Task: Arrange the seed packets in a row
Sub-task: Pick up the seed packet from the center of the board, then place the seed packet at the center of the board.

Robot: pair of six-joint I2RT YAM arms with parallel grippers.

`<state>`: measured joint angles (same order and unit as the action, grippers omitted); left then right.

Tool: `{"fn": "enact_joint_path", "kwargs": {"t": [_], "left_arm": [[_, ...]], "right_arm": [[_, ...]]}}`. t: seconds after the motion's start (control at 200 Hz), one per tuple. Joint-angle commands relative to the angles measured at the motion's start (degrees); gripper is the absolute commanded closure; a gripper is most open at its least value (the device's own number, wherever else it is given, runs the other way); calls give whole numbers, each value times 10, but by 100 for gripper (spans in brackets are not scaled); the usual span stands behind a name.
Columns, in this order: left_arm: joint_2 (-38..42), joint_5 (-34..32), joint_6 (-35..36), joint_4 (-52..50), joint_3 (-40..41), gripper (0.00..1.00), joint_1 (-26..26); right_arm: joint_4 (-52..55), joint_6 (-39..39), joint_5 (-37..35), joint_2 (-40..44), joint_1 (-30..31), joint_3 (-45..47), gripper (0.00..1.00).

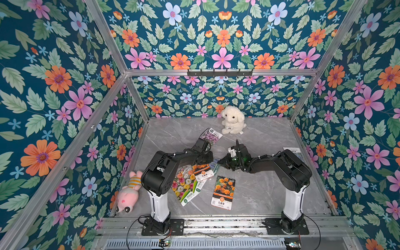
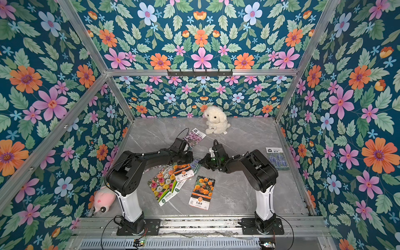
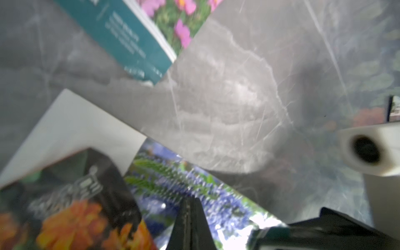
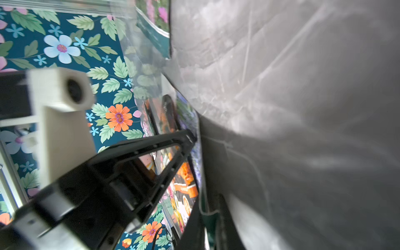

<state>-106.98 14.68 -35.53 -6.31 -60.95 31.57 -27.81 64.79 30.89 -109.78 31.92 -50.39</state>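
Observation:
In both top views the two grippers meet over a blue-purple lavender seed packet (image 1: 215, 165) (image 2: 195, 163) at mid-table. My left gripper (image 3: 190, 200) is shut, its tips resting on that packet (image 3: 194, 184). My right gripper (image 4: 211, 207) is closing on the packet's teal edge (image 4: 211, 217). Beside it, an orange marigold packet (image 1: 202, 171) lies on two overlapping multicolour packets (image 1: 184, 184). A second marigold packet (image 1: 224, 192) lies alone nearer the front. A pink-purple packet (image 1: 211, 136) sits behind the left gripper (image 1: 210, 158). Another lavender packet (image 2: 277, 159) lies at the right wall.
A white plush dog (image 1: 232, 120) sits against the back wall. A pink plush toy (image 1: 127, 192) lies by the left arm's base (image 1: 161, 226). The grey marble table (image 1: 259, 194) is walled by floral panels on three sides.

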Motion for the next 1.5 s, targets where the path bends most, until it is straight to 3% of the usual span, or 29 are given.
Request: {"fn": "enact_joint_path", "kwargs": {"t": [0.0, 0.07, 0.235, 0.41, 0.74, 0.92, 1.055, 1.185, 1.315, 1.495], "left_arm": [[19, 2, 13, -60, -31, 90, 0], [35, 4, 17, -65, -60, 77, -1], [69, -11, 26, -82, -105, 47, -9], [117, -39, 32, -86, -91, 27, -29], [167, -89, 43, -99, -45, 13, -60], [175, -102, 51, -106, -35, 9, -76], [185, -112, 58, -113, -31, 1, -89], [198, -113, 65, -117, -25, 1, -109], [208, -109, 69, -117, -15, 0, -128], [215, -104, 74, -116, -2, 0, -144]], "right_arm": [[3, -13, -45, 40, -4, 11, 96], [23, -24, -74, 78, -11, 22, 100], [121, -69, -143, 203, -57, 59, 100], [232, -111, -173, 317, -151, 99, 100], [385, -118, -207, 411, -357, 159, 100], [451, -144, -213, 391, -393, 159, 100], [546, -171, -282, 404, -393, 125, 59], [632, -235, -331, 379, -390, 66, 35], [670, -271, -370, 322, -335, 14, 27], [652, -303, -339, 237, -254, -45, 22]]}}
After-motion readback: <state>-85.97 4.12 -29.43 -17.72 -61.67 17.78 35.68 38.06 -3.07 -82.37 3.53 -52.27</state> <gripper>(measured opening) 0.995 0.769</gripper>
